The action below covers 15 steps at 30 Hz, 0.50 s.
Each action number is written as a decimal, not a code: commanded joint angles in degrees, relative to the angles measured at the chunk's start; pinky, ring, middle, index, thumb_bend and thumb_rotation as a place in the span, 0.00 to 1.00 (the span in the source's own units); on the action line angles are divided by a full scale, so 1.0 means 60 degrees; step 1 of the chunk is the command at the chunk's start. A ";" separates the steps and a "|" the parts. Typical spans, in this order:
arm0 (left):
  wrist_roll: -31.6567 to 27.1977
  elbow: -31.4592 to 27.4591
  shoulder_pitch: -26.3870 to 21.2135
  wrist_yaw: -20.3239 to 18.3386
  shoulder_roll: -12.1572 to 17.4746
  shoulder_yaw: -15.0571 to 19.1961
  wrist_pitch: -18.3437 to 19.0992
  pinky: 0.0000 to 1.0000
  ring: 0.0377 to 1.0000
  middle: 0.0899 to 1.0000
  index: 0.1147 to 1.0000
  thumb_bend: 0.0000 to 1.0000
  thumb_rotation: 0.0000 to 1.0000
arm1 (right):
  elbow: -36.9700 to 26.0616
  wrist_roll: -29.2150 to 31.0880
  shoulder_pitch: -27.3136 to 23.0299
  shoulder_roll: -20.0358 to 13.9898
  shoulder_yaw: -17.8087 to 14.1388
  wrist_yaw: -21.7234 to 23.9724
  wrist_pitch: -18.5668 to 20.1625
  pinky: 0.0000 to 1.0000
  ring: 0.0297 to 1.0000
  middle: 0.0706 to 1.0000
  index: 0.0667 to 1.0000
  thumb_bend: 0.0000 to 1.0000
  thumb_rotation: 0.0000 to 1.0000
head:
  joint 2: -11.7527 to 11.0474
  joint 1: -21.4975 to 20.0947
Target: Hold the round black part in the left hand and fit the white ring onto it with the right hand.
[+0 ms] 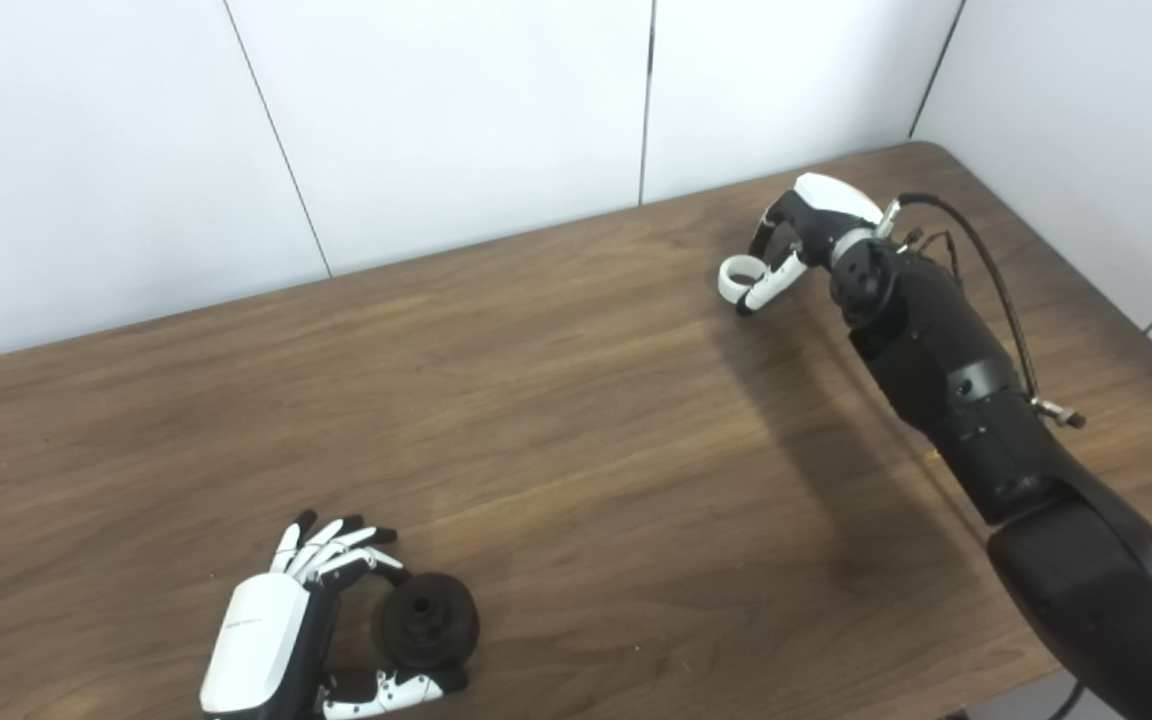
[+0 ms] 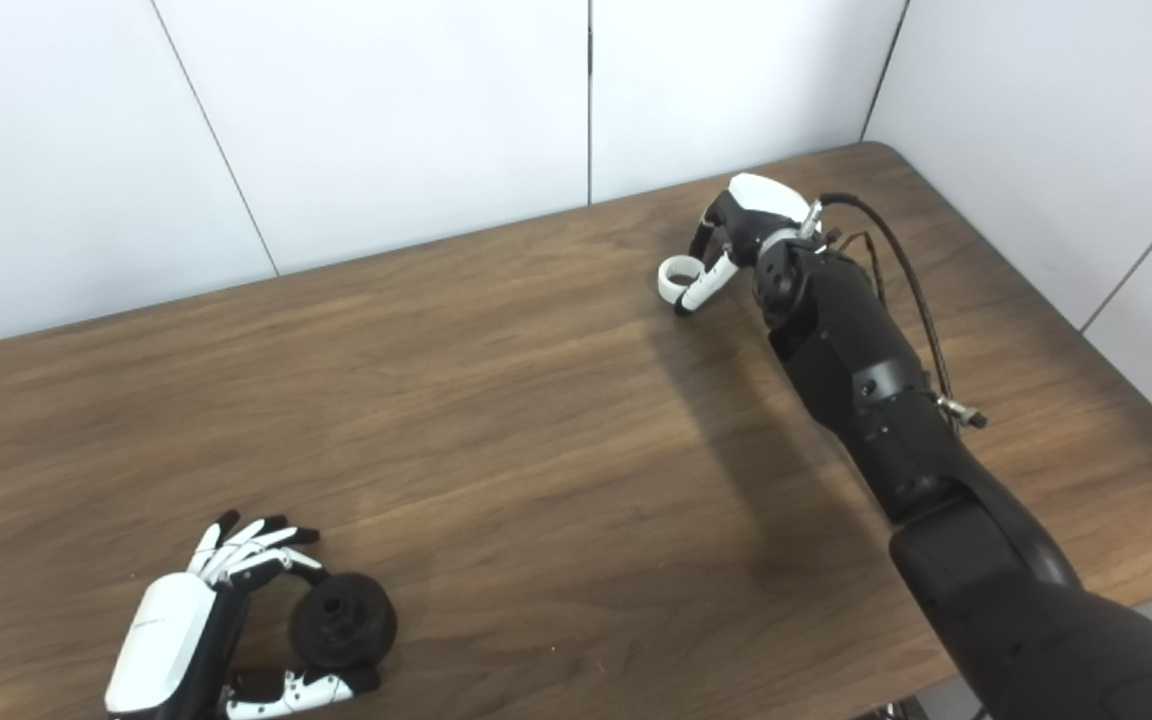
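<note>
While both parts lie far apart on the surface (image 1: 556, 400), we log this as the pick-up stage: nothing is fitted yet.

Left robot hand (image 1: 281, 630): near the front edge, fingers (image 1: 321, 545) curved over the far side of the black part (image 1: 428, 620), thumb below it on the near side. The part sits in the crook between them, its central hole facing up. We cannot tell whether the fingers press on it or merely cage it; it seems to rest on the wood, not lifted. We judge the hand cupped around it, grasp not confirmed.

Right robot hand (image 2: 731, 235): reached out to the far right of the surface, near the back wall. The ring (image 2: 676, 278) is at its fingertips, one white finger lying along the ring's right side. Whether the ring is pinched or only touched we cannot tell; a dark finger also reaches down to the ring's far side. The ring looks to be at or just above the wood.

Step in hand, by our reading: each hand securing its own piece.

Next move calls for:
- left hand closing firmly and raising the black part, hole kept towards the right arm;
- right hand getting a sure pinch on the ring without blocking its opening;
- a long carry across the surface towards the left hand, then lining the ring up square with the part before pressing on.

Risk noted: a thin ring may slip or tilt in a fingertip hold.
</note>
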 commanded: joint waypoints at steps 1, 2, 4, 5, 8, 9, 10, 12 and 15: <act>0.0246 0.0071 0.0186 -0.0271 0.0258 0.0130 0.0385 1.00 0.88 0.76 0.42 0.52 0.05 | -0.0177 -0.0053 -0.0399 -0.0128 -0.0013 -0.0169 0.0036 0.96 0.94 0.84 0.46 0.52 0.15 | 0.0028 0.0011; 0.0254 0.0075 0.0182 -0.0278 0.0256 0.0136 0.0372 1.00 0.87 0.76 0.42 0.52 0.05 | -0.0188 -0.0036 -0.0394 -0.0128 -0.0015 -0.0180 0.0036 0.96 0.94 0.85 0.46 0.52 0.15 | 0.0027 0.0006; 0.0268 0.0078 0.0174 -0.0300 0.0248 0.0147 0.0369 1.00 0.87 0.76 0.42 0.52 0.05 | -0.0253 -0.0010 -0.0366 -0.0121 -0.0040 -0.0159 0.0036 0.96 0.94 0.85 0.46 0.52 0.15 | 0.0027 -0.0009; 0.0282 0.0074 0.0173 -0.0312 0.0243 0.0150 0.0380 1.00 0.87 0.76 0.42 0.52 0.05 | -0.0281 -0.0015 -0.0351 -0.0111 -0.0067 -0.0132 0.0037 0.96 0.94 0.85 0.46 0.52 0.15 | 0.0027 -0.0009; 0.0285 0.0099 0.0164 -0.0270 0.0244 0.0155 0.0325 1.00 0.87 0.75 0.42 0.52 0.05 | -0.0317 -0.0123 -0.0326 -0.0085 -0.0116 -0.0054 0.0038 0.97 0.95 0.86 0.46 0.52 0.15 | 0.0027 -0.0009; 0.0270 0.0095 0.0162 -0.0281 0.0245 0.0160 0.0327 1.00 0.87 0.76 0.42 0.52 0.05 | -0.0326 -0.0134 -0.0320 -0.0075 -0.0134 -0.0037 0.0038 0.97 0.96 0.87 0.46 0.52 0.15 | 0.0027 -0.0020; 0.0256 0.0083 0.0160 -0.0316 0.0246 0.0164 0.0351 1.00 0.87 0.76 0.42 0.52 0.05 | -0.0335 -0.0141 -0.0314 -0.0071 -0.0142 -0.0025 0.0039 0.97 0.96 0.87 0.46 0.52 0.15 | 0.0027 -0.0020; 0.0235 0.0062 0.0163 -0.0357 0.0244 0.0169 0.0379 1.00 0.88 0.76 0.42 0.52 0.05 | -0.0333 -0.0155 -0.0308 -0.0073 -0.0131 -0.0031 0.0039 0.97 0.95 0.86 0.46 0.52 0.15 | 0.0027 -0.0020; 0.0254 0.0085 0.0168 -0.0323 0.0238 0.0172 0.0352 1.00 0.88 0.76 0.42 0.52 0.05 | -0.0334 -0.0186 -0.0294 -0.0045 -0.0148 -0.0053 0.0037 0.97 0.95 0.86 0.46 0.52 0.15 | 0.0020 -0.0012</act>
